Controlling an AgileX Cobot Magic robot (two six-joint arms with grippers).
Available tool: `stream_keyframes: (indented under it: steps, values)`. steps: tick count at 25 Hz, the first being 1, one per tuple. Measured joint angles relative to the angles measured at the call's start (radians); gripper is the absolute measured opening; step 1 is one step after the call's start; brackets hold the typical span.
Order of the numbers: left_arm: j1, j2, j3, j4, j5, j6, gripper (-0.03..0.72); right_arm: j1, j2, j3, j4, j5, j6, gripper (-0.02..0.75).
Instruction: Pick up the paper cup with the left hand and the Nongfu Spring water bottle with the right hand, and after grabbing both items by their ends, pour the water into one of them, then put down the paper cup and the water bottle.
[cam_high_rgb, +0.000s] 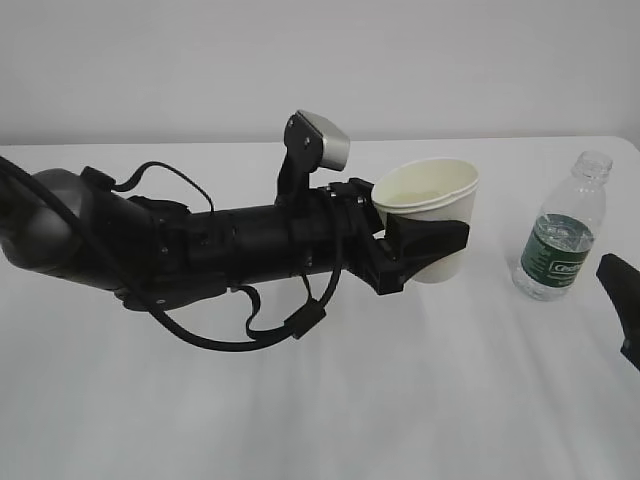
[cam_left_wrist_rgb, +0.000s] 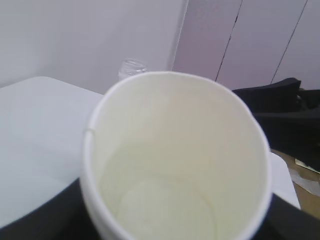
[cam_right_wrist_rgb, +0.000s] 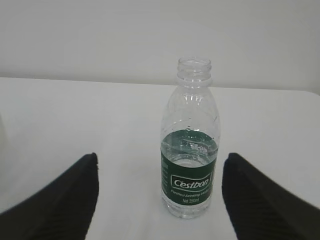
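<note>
My left gripper (cam_high_rgb: 440, 228) is shut on the white paper cup (cam_high_rgb: 432, 205), holding it upright by its side wall. In the left wrist view the cup (cam_left_wrist_rgb: 175, 145) fills the frame with its cream inside, and a black finger (cam_left_wrist_rgb: 42, 220) shows beside it. I cannot tell whether the cup holds water. The clear bottle with a green label (cam_high_rgb: 560, 232) stands uncapped on the table to the cup's right, about half full of water (cam_right_wrist_rgb: 190, 147). My right gripper (cam_right_wrist_rgb: 161, 162) is open and level with the bottle (cam_right_wrist_rgb: 191, 145), which stands a little ahead of its fingers. It shows only at the right edge (cam_high_rgb: 620, 290).
The white table (cam_high_rgb: 300, 420) runs back to a pale wall. The left arm with its looping cables (cam_high_rgb: 250, 335) lies low across the left half. My dark right gripper shows at the right edge in the left wrist view.
</note>
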Motion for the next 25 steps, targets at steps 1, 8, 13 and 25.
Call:
stream_keyframes:
  steps: [1, 8, 13, 25]
  values:
    - [0.005, 0.000, 0.000, 0.002, 0.000, 0.000, 0.471, 0.000, 0.000, 0.000, -0.002, 0.000, -0.003, 0.585]
    - [0.023, 0.000, 0.000, 0.065, 0.000, 0.000, 0.471, 0.000, 0.000, 0.000, -0.002, 0.000, -0.024, 0.585]
    - [0.023, 0.000, 0.018, 0.072, -0.002, 0.000, 0.471, 0.000, 0.000, 0.000, -0.002, 0.000, -0.030, 0.585]
    - [0.089, 0.000, 0.115, 0.053, -0.114, 0.026, 0.470, 0.000, 0.000, 0.000, -0.002, 0.000, -0.035, 0.585]
